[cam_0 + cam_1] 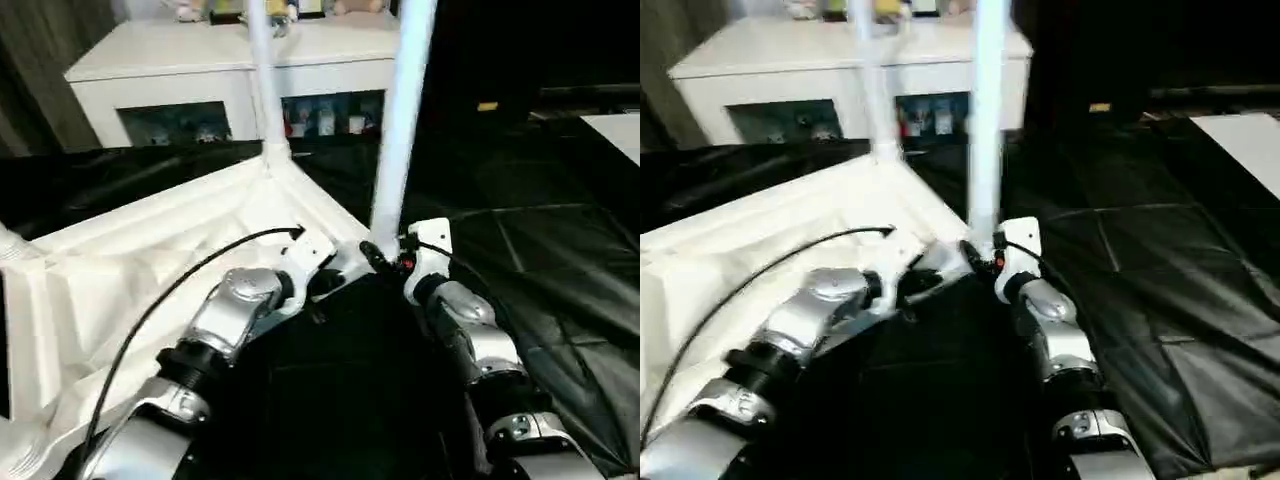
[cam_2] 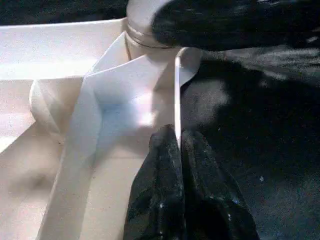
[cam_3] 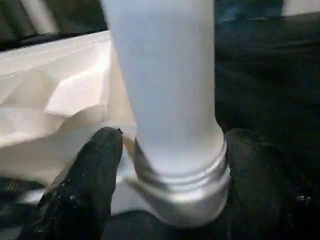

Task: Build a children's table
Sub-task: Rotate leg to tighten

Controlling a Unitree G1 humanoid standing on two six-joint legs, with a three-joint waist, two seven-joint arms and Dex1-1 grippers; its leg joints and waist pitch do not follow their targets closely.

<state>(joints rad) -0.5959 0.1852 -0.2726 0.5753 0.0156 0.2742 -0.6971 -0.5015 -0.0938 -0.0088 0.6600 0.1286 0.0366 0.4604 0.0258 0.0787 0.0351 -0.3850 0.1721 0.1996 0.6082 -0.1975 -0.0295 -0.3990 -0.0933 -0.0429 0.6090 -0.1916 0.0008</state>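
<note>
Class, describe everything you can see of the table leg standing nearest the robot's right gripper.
The leg is a smooth, white, plastic-looking round post, standing upright at the near corner of the upturned table top. It widens to a ringed collar at its base, seated on the corner socket. The right gripper straddles that collar, one black finger on each side. The left gripper pinches the top's thin rim beside it.

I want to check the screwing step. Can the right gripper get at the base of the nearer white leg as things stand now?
Probably yes. The right gripper has its open fingers on both sides of the nearer leg at its base, with nothing between; contact is unclear.
</note>
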